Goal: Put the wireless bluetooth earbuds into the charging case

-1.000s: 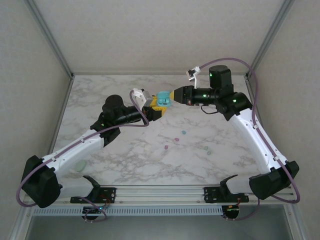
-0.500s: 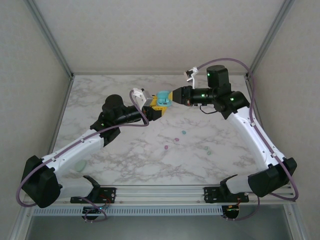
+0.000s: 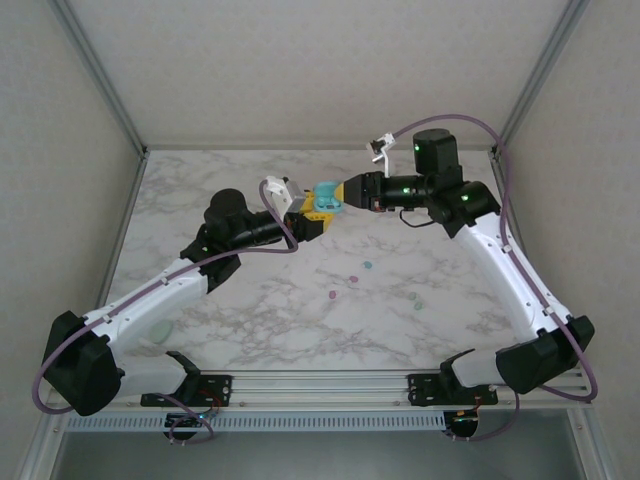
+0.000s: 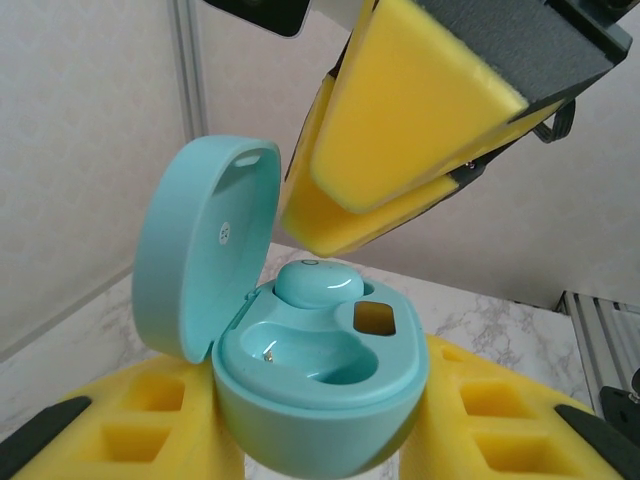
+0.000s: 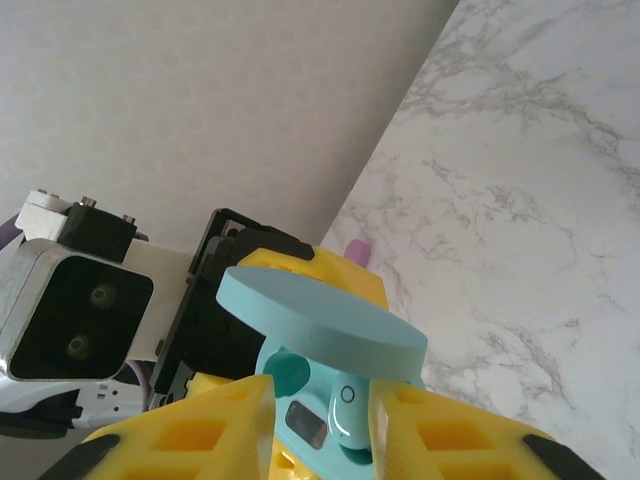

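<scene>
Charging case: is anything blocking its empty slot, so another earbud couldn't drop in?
Nothing visible blocks it. The charging case has its lid swung open, and the empty slot is bare. One teal earbud fills the neighbouring slot, with the right hand close above that one.

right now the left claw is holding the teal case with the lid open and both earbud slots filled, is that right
Not quite: the slots are not both filled. The left claw does hold the teal charging case with its lid open, but only one teal earbud is seated, and the slot beside it is empty. The left wrist view shows it.
</scene>
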`<state>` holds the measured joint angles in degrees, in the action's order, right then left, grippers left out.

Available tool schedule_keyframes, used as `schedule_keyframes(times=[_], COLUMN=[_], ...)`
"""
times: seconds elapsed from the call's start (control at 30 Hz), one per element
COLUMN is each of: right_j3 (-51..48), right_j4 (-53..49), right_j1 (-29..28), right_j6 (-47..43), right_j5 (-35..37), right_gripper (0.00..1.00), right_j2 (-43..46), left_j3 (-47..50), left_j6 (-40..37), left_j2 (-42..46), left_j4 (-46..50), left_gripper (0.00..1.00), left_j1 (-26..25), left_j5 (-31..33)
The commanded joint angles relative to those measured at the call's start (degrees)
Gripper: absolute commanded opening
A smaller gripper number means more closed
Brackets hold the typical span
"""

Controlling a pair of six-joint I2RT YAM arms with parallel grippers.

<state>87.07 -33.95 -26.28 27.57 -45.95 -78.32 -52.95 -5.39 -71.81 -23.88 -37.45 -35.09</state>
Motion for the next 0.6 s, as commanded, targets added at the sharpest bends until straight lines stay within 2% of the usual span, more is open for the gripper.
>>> schedule_keyframes(times=[0.0, 0.13, 0.27, 0.37, 0.57], right_j3=[2.42, -2.57, -9.24, -12.35, -12.85], right_j4=[-4.43, -5.87, -8.45, -11.18, -14.16], right_j1=[-0.01, 2.82, 8.64, 11.86, 11.36], right_j6=[-4.64, -5.21, -2.80, -4.84, -7.91], right_j5=[5.19, 18.53, 28.28, 27.12, 23.35], right_gripper=[0.33, 0.34, 0.36, 0.36, 0.38], right_j2=[4.07, 9.69, 9.36, 2.99, -13.58], left_j3=[-1.72, -0.53, 0.43, 1.06, 2.03], left_j6=[-1.89, -2.87, -3.07, -2.96, -3.44], left_j2=[1.17, 3.00, 4.49, 5.77, 8.56], left_j4=[1.03, 1.98, 2.53, 2.81, 4.67], left_gripper=[0.15, 0.15, 0.14, 0.15, 0.15], left_j1=[-0.43, -0.34, -0.34, -0.36, -0.34], left_j5=[1.65, 3.99, 4.94, 5.44, 6.48])
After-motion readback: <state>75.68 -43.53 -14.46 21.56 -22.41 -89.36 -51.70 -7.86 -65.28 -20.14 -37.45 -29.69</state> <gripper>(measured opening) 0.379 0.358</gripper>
